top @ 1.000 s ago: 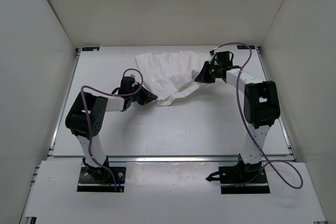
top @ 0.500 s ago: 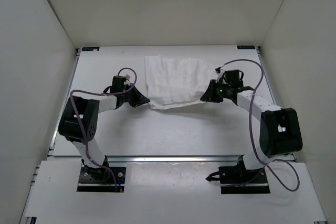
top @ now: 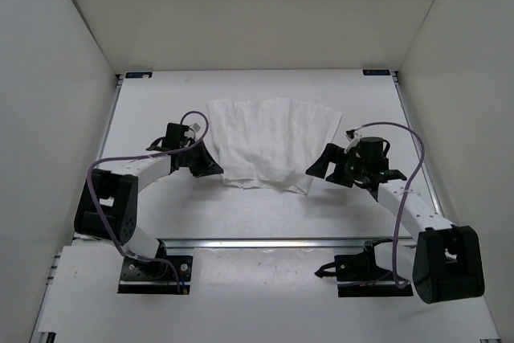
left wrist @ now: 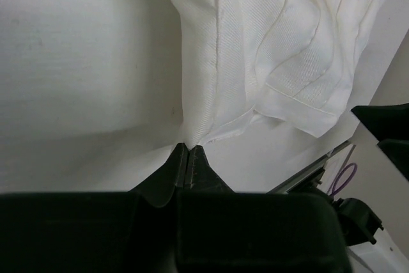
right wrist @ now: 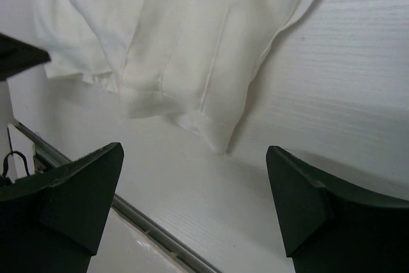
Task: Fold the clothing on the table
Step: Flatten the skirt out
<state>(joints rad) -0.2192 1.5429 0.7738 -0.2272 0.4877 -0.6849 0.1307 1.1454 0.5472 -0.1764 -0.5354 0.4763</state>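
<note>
The white clothing [top: 269, 138] lay spread out in the middle of the bench [top: 241, 210]. The left jaws were shut tight, pinching its near left corner. The right jaws stood wide open, holding nothing, with its near right corner just in front of them, not touching.

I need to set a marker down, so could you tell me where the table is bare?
The widest bare stretch of the table runs between the near hem of the clothing and the front rail. The far corners are bare too. Crowded: the hem's ends, where the left gripper pinches it and the right gripper stands open.
</note>
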